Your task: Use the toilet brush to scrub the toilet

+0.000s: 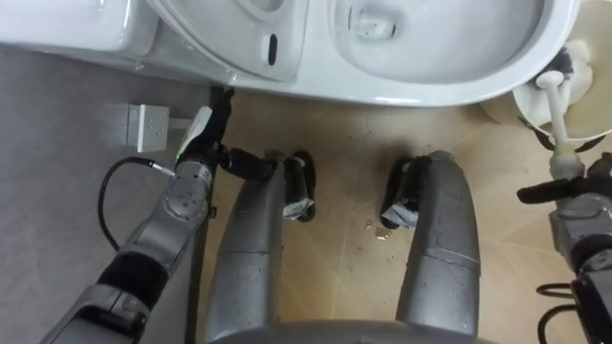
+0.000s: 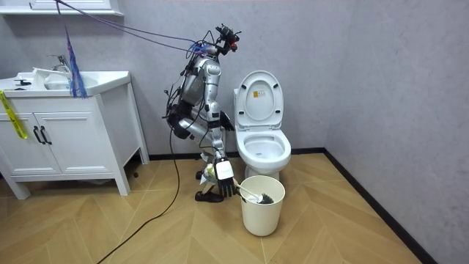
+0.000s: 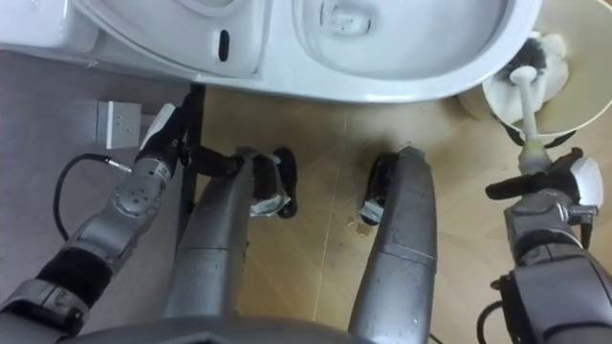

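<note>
You've not begun scrubbing, I judge: the toilet brush [image 1: 557, 115] rests in the cream bucket [image 1: 593, 110] at 2 o'clock, with the toilet bowl [image 1: 440, 57] at 12. Your right hand [image 1: 579, 191] is at its handle, though I cannot tell if it grips. Your left hand [image 1: 203, 134] hangs at 10, fingers straight.

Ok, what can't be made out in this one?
Whether right robot hand holds brush: its back covers the contact in the eye views; too small in the room view.
Whether left robot hand touches toilet: lost in shadow, eye views.
Bucket: cut off by the eye views' right edge.
</note>
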